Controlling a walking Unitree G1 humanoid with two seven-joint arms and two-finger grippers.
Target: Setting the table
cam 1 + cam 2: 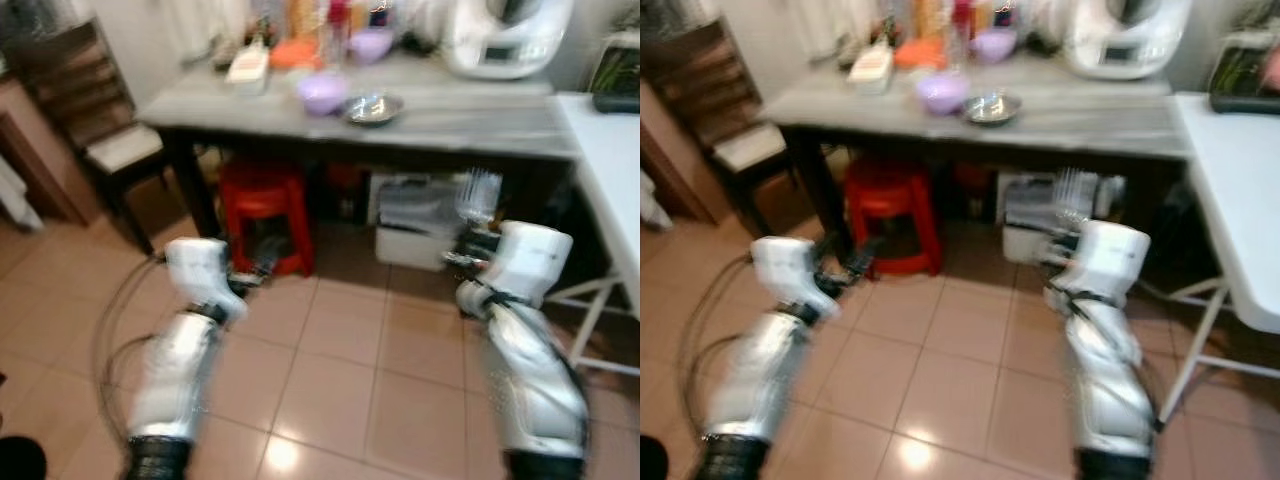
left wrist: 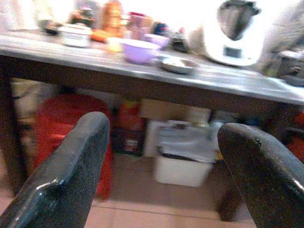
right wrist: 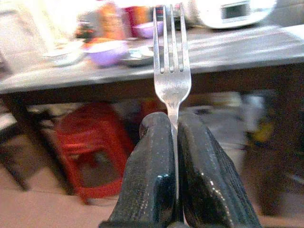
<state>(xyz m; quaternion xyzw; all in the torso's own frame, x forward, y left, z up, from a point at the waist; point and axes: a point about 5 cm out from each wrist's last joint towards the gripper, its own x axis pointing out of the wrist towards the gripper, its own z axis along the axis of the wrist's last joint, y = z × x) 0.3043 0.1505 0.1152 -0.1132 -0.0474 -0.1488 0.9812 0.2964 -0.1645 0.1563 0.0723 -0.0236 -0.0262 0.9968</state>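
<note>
Right hand (image 3: 173,142): clenched on the fork (image 3: 172,71) handle, tines pointing toward the counter (image 3: 228,52). Left hand (image 2: 161,175): fingers spread wide, grasping nothing. Head views blurred, possibly by motion.

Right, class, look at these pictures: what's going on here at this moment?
A humanoid robot stands on a tiled floor facing a grey table. Its right gripper is shut on a metal fork, tines pointing up toward the table. Its left gripper is open and holds nothing. On the table sit a purple bowl and a metal dish; a red stool stands underneath.
</note>
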